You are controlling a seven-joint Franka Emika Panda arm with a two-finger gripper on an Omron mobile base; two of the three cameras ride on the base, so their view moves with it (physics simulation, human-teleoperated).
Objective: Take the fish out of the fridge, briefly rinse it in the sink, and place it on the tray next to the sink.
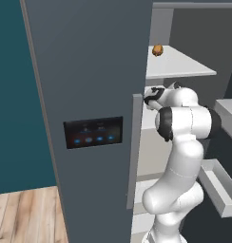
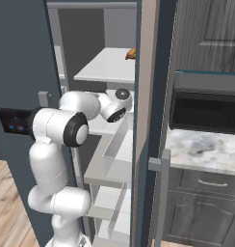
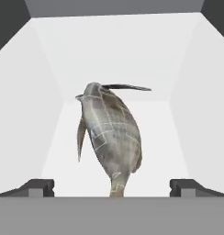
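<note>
The fish, grey and scaly, lies on a white shelf inside the fridge, tail towards me. My gripper is open, one fingertip on each side of the tail and well apart from it. The arm reaches past the slate-grey door with its black blue-lit panel and grey handle, with the hand at the middle shelf. The sink is out of view.
A small orange-brown item sits on the upper white shelf. Grey bins hang at the right, close to the elbow. A microwave and a marble counter lie right of the fridge.
</note>
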